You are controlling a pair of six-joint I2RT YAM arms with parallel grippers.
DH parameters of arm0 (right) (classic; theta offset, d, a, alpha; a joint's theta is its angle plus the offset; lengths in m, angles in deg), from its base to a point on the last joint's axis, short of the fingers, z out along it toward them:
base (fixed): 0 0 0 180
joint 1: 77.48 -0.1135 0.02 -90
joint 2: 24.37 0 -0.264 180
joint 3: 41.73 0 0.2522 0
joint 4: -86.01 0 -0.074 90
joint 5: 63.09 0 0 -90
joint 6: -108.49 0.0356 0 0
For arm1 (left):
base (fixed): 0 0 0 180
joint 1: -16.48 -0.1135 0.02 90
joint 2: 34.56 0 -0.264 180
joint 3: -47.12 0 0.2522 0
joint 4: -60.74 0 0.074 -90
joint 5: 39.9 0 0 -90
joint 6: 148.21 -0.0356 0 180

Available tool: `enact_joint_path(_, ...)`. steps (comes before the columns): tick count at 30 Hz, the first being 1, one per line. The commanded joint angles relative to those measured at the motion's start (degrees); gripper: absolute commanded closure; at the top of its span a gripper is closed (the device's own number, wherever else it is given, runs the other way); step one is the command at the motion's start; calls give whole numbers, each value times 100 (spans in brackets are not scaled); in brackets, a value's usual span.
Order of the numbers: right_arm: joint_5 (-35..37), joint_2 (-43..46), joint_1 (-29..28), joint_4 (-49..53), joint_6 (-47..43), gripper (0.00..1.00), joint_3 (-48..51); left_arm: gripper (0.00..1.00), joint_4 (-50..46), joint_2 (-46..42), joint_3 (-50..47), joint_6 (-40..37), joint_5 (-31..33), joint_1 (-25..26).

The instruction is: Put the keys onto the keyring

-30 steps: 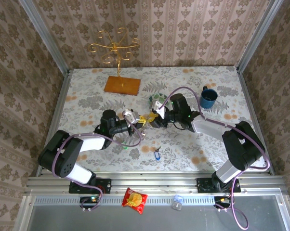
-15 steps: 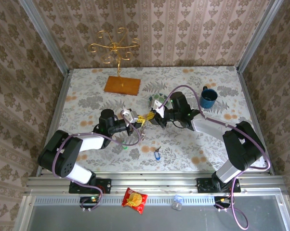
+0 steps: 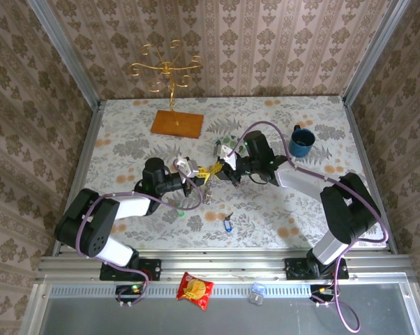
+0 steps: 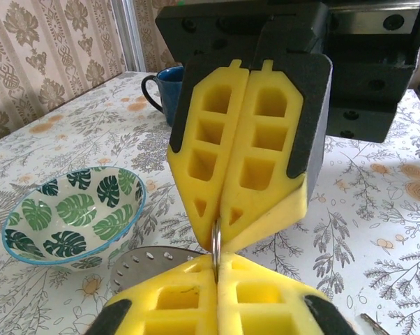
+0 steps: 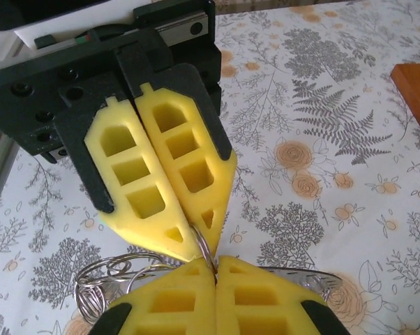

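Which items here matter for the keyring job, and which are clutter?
Job:
thin metal keyring, pinched between left pincer and right pincer
blue-headed key
green-headed key

Clutter:
leaf-patterned bowl
blue mug
gold wire stand on wooden base
red-and-yellow snack packet

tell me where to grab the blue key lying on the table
Probably the blue key by its plastic head, coming straight down from above: it lies flat on the table, and the head is its widest part, leaving the thin metal end free.
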Motion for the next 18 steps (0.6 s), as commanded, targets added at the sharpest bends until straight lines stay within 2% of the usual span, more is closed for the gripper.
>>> enact_joint_path(1, -119, 0, -28, 592, -287, 100, -326, 83, 77, 0, 131, 12, -92, -43)
enact_joint_path(6, 346, -41, -167, 1809, -934, 100, -812, 81, -864, -227, 311, -435, -9, -47)
enact_joint_path(10, 708, -100, -305, 2397, -1277, 100, -1102, 82, -1547, -396, 489, -750, 30, -34)
enact_joint_path(15, 1061, -207, -492, 2952, -1616, 100, -1457, 82, -1893, -488, 592, -898, -66, -30)
enact_joint_path(18, 1210, -272, -632, 3160, -1775, 100, -1618, 86, -1951, -480, 654, -915, -125, -11)
